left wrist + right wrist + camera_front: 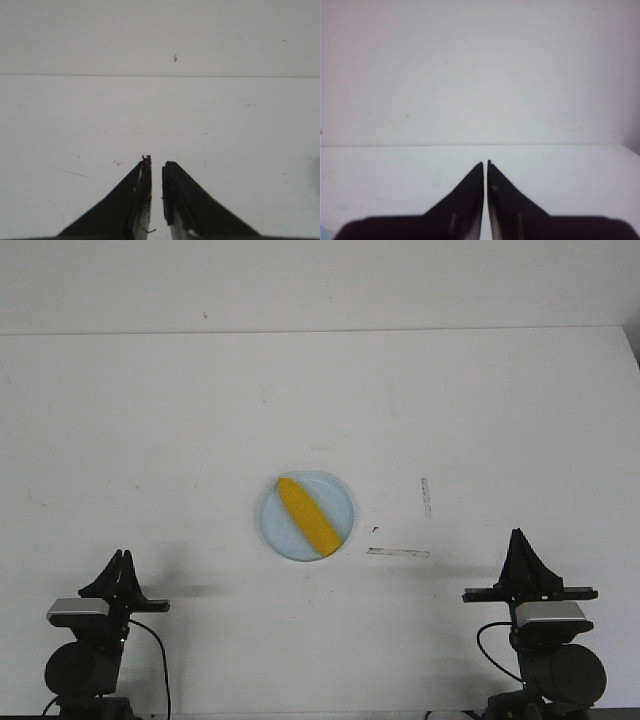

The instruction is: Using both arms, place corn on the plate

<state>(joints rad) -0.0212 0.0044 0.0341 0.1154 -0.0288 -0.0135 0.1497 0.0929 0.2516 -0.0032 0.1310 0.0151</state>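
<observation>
The yellow corn (307, 516) lies slantwise across the pale blue plate (340, 495) in the middle of the white table; only the front view shows them whole. My left gripper (122, 558) sits at the near left edge, far from the plate. Its fingertips (156, 162) are drawn together with just a narrow slit and nothing between them. At the near right my right gripper (519, 537) also rests well away from the plate. Its tips (485, 162) are almost touching and hold nothing.
Two thin strips of tape mark the table right of the plate, one lying flat (398, 552) and one upright (426, 496). The table's far edge (320, 332) meets a plain white wall.
</observation>
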